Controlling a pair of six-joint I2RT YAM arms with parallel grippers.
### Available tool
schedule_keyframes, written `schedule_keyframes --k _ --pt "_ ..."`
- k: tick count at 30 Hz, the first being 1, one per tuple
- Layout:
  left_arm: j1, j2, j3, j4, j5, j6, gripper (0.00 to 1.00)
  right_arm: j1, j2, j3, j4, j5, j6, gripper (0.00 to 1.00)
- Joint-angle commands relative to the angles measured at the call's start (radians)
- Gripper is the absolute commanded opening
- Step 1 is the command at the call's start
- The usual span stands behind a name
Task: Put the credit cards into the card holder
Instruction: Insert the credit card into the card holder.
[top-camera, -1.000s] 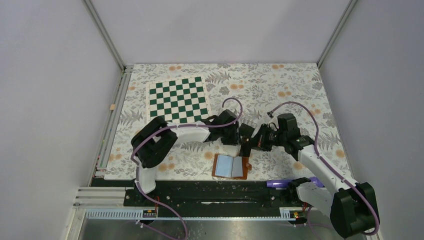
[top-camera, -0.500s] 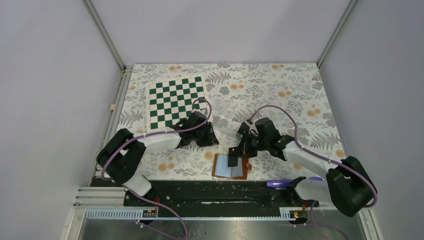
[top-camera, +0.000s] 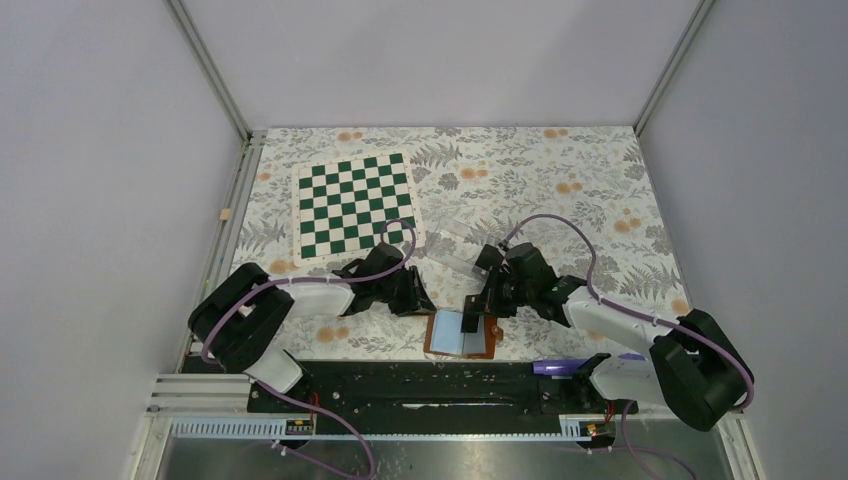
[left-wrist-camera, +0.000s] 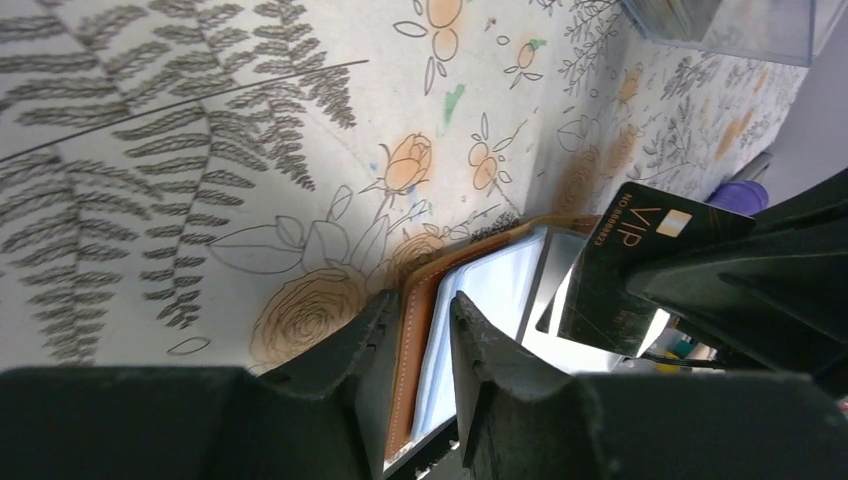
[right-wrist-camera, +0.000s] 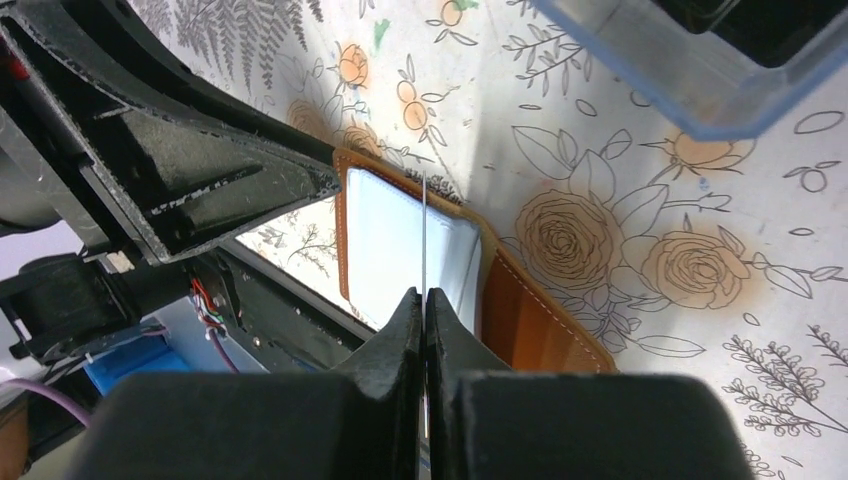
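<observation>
— What has changed in the last second?

— Mostly the left arm. It was low beside the right one, close to the brown leather card holder (right-wrist-camera: 525, 315). Now the left pincer (left-wrist-camera: 422, 305) is down at the holder's left-hand cover, one finger on either side of the leather edge.

— Gripping it?

— I cannot tell. There is a narrow gap between the fingers and the cover fills it, but whether they bite yet does not show.

— And the right side?

— The right pincer (right-wrist-camera: 424, 298) has come down towards the holder and is clamped tight on a thin black credit card (left-wrist-camera: 625, 270) with gold VIP lettering. The card stands on edge over the open holder, its lower edge at the pale blue-grey sleeves (right-wrist-camera: 385, 240), near the middle fold.

— Is it in a sleeve?

— Not that I can see. From the right wrist it is only a thin line above the sleeves; touching or just short, I can't say.

— What does that mean for the job?

— I judge the insertion is about to begin: one arm steadies the holder, which lies open on the flowered table (top-camera: 560, 180), and the other feeds the card. The clear plastic box (right-wrist-camera: 690, 70) sits just beyond the holder. No card looks seated yet, so the task seems early.
</observation>
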Motion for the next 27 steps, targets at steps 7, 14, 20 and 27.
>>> schedule_keyframes --k 7,14,20,27 --pt "-0.003 0.059 -0.034 -0.007 -0.006 -0.012 0.18 0.004 0.02 -0.02 -0.053 0.085 0.018 0.0" --pt "-0.003 0.107 -0.06 0.061 0.012 -0.037 0.0 -0.002 0.084 -0.013 -0.035 0.056 0.022 0.0" --pt "-0.003 0.119 -0.118 0.143 0.01 -0.075 0.0 -0.006 0.071 -0.085 0.098 0.001 0.091 0.0" --pt "0.014 0.075 -0.197 0.212 -0.016 -0.127 0.0 -0.022 0.11 -0.128 0.264 -0.037 0.179 0.0"
